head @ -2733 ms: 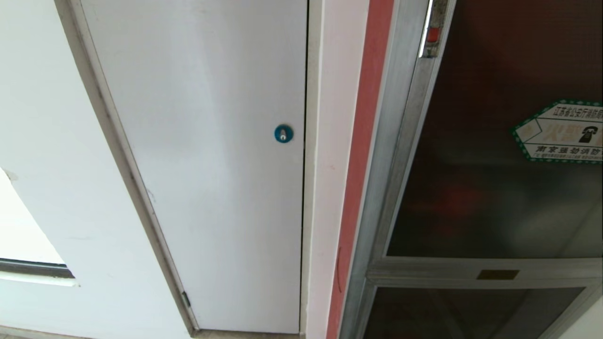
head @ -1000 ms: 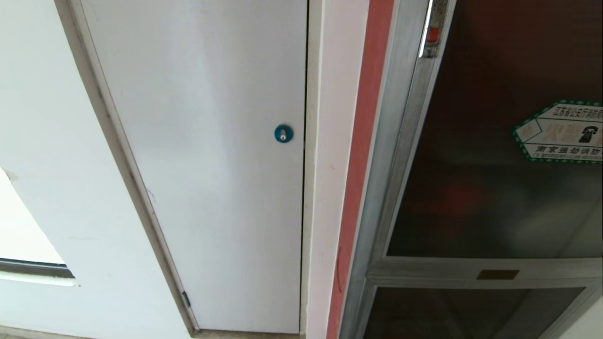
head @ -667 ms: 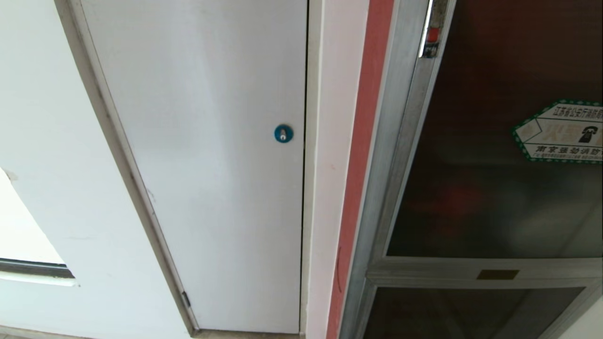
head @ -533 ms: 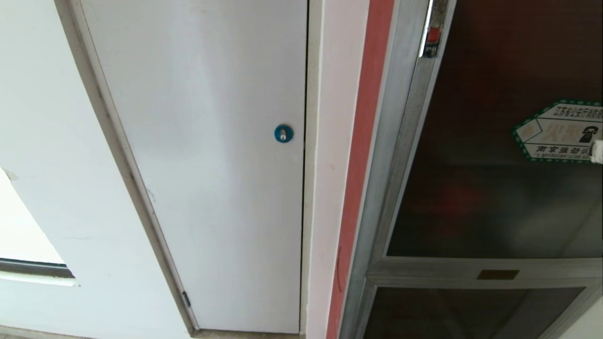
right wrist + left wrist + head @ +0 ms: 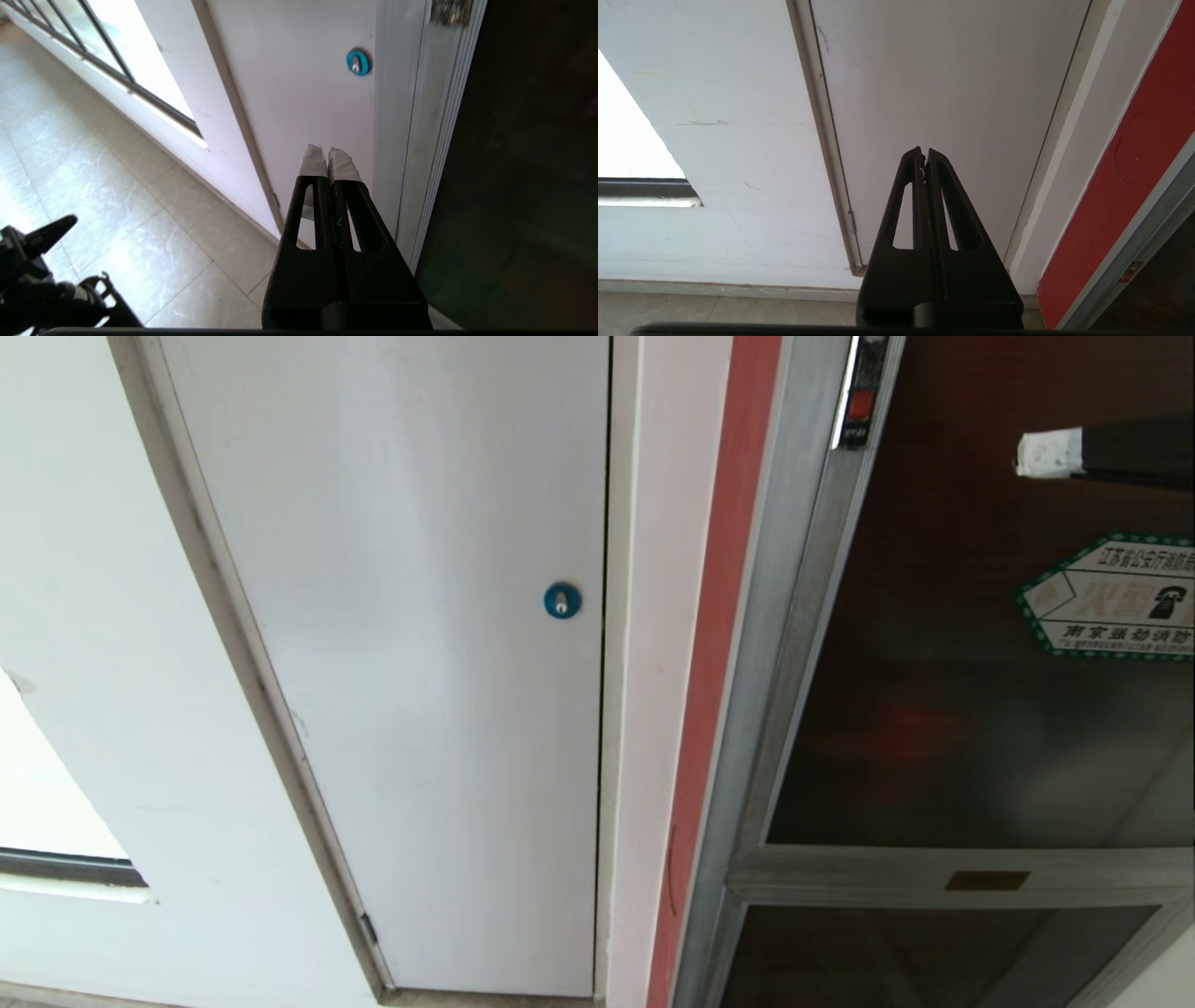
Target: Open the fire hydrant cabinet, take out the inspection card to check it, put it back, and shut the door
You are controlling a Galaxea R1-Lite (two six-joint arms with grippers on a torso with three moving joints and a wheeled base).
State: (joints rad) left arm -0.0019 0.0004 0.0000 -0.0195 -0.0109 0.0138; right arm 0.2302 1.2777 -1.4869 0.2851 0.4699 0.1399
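Right claw pinched tight, empty, its white-taped tips reaching in from the right in front of the door, above the green-bordered sticker and level with the red latch. The door sits flat in the fire hydrant cabinet frame. Left claw closed, facing the white panel with its blue lock.

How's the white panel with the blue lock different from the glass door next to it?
The white panel is opaque and plain, with a round blue lock; the door is dark tinted glass in a silver frame, with a green-bordered sticker and red latch. Both are shut.
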